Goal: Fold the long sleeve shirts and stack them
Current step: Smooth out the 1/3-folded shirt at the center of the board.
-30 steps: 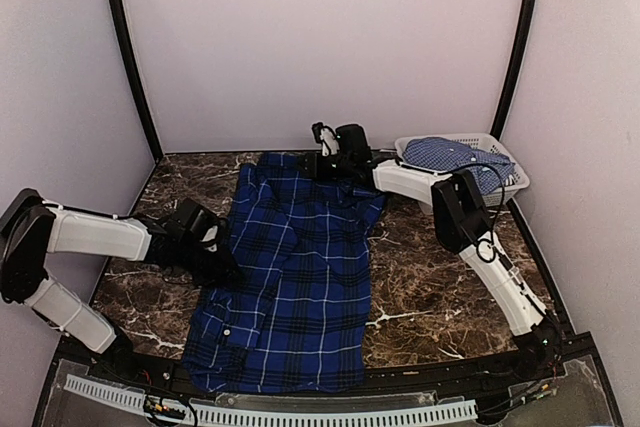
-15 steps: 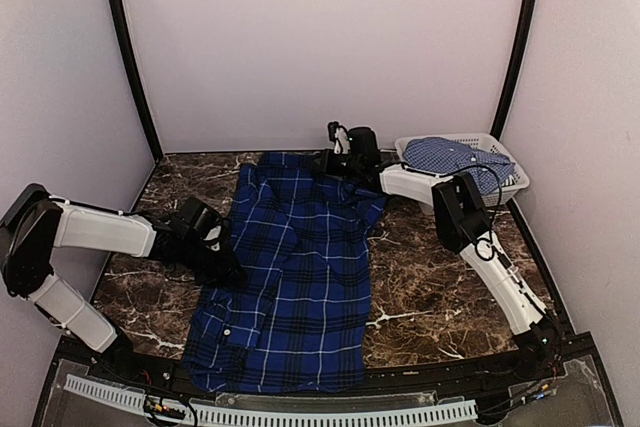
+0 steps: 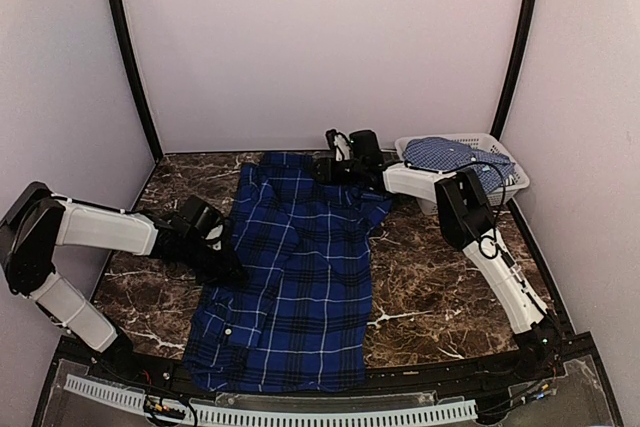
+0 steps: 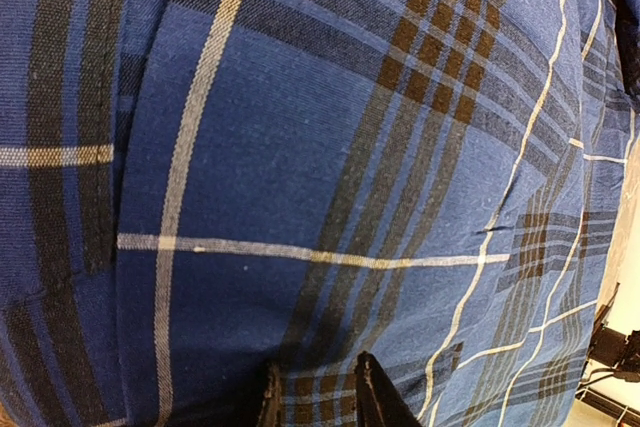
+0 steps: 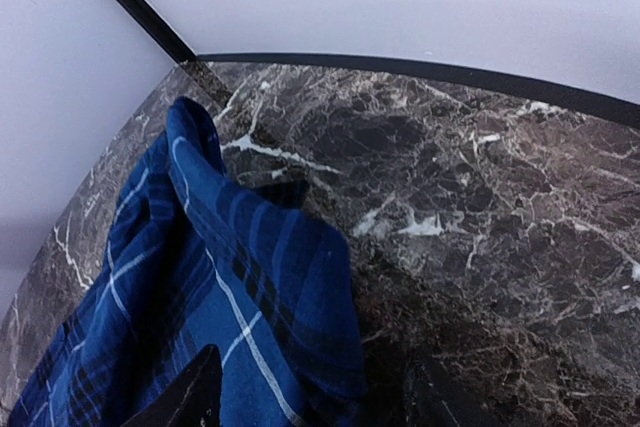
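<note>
The left gripper [image 4: 318,402] has its two dark fingertips [image 4: 372,397] drawn close together, pinching a fold of the dark plaid shirt [image 4: 300,197]. Royal-blue cloth crossed by navy bands and thin white lines fills its wrist view. From above, this gripper [image 3: 218,259] sits low at the shirt's left edge, about halfway along the garment, which spreads away from it to the right across the table [image 3: 440,277].

The right gripper [image 5: 315,402] is open, fingers set wide apart. A bunched corner of the same shirt [image 5: 250,287] lies between and just ahead of them, rising in a soft ridge to the left of the hand. Brown marble with white veins stretches ahead and to the right of it. In the overhead view, this gripper [image 3: 325,169] is at the shirt's far right corner.

Behind that hand, just beside its forearm, stands a pale lattice basket [image 3: 518,179]. The lighter blue fine-checked shirt [image 3: 455,157] lies crumpled inside the basket, well apart from the left gripper.
</note>
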Controlling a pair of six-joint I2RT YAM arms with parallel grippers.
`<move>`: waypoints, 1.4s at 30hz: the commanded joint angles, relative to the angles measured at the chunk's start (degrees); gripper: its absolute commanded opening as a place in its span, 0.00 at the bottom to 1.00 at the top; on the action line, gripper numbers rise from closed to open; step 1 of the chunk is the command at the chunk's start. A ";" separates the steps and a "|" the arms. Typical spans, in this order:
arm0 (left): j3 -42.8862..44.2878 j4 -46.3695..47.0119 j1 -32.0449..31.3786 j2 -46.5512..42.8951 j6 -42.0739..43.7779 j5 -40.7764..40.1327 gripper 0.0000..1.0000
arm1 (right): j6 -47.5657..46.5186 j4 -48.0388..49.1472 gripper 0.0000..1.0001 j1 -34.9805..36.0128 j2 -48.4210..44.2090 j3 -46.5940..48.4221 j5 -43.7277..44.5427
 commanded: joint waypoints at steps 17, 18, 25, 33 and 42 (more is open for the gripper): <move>-1.17 -4.18 0.42 0.83 1.07 -0.39 0.25 | -4.21 -7.02 0.00 -1.32 -4.76 4.21 11.83; -1.57 -4.09 0.42 0.69 0.99 -0.26 0.25 | -3.67 -6.69 0.00 -1.71 -4.81 4.52 12.32; -2.96 -3.37 0.44 0.46 0.57 -0.04 0.25 | -0.47 -5.63 0.00 -3.77 -2.57 6.17 11.28; -2.35 -2.91 0.42 0.92 0.89 0.31 0.25 | 1.05 -9.29 0.36 -4.31 -3.06 5.71 9.31; 6.32 -6.17 0.44 -0.28 3.36 -1.22 0.26 | -3.98 -20.08 0.56 -0.68 -15.99 -2.61 15.46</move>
